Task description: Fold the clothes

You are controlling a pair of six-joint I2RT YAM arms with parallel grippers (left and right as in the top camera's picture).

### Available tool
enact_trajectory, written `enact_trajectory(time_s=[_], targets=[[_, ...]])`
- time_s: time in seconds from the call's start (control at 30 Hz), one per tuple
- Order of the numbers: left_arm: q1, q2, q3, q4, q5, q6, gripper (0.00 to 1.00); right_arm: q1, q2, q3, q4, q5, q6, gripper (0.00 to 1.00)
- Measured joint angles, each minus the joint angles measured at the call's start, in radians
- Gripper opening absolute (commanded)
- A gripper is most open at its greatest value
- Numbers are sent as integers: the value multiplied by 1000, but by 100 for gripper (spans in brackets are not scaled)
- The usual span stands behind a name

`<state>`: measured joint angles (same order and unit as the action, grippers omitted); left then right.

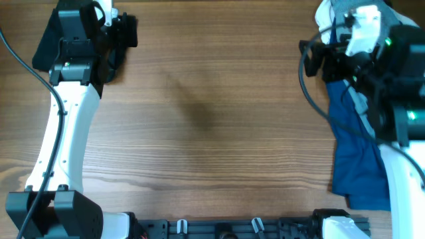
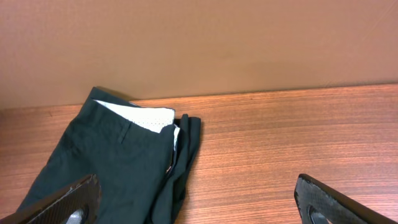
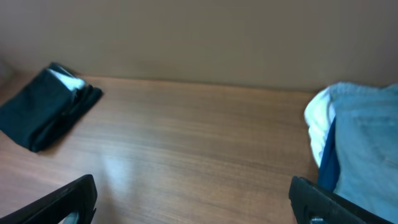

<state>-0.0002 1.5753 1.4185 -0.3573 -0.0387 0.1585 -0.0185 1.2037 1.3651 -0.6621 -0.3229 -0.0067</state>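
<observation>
The black shorts (image 2: 106, 162) lie folded in a compact bundle on the wooden table (image 2: 280, 143), with the white inner waistband lining showing at the top. In the left wrist view they sit under and just beyond the left finger. My left gripper (image 2: 199, 208) is open and empty above their right edge. From the right wrist view the shorts (image 3: 46, 106) lie far off at the left. My right gripper (image 3: 193, 202) is open and empty over bare wood. Overhead, the left arm (image 1: 66, 133) hides most of the shorts.
A pile of other clothes lies at the right edge: a dark-blue garment (image 1: 355, 159), a light-blue denim one (image 3: 367, 137) and white cloth (image 3: 317, 121). The right arm (image 1: 405, 172) stands over this pile. A brown wall backs the table.
</observation>
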Motion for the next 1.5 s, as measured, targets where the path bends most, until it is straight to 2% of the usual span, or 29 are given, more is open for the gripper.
enact_trajectory(time_s=[0.17,0.43,0.5,0.63,0.73,0.87,0.9,1.07,1.2,1.4,1.5], targets=[[0,1,0,-2,0,0,100,0,-58,0,-92,-1,5,100],[0,1,0,-2,0,0,100,3,-46,0,-208,37,11,100],[0,1,0,-2,0,0,100,13,-43,-1,-191,45,5,100],[0,1,0,-3,0,0,100,46,-86,-63,-3,59,-32,100],[0,1,0,-2,0,0,100,51,-210,-220,172,63,-36,100],[0,2,0,-3,0,0,100,51,-468,-546,424,63,-27,100],[0,2,0,-2,0,0,100,51,-571,-685,493,63,-25,100],[0,3,0,-3,0,0,100,51,-805,-1065,761,63,-21,100],[0,3,0,-3,0,0,100,51,-949,-1221,798,69,-21,100],[0,4,0,-3,0,0,100,51,-1083,-1331,798,82,-21,100],[0,4,0,-3,0,0,100,51,-1146,-1353,701,88,-21,100]])
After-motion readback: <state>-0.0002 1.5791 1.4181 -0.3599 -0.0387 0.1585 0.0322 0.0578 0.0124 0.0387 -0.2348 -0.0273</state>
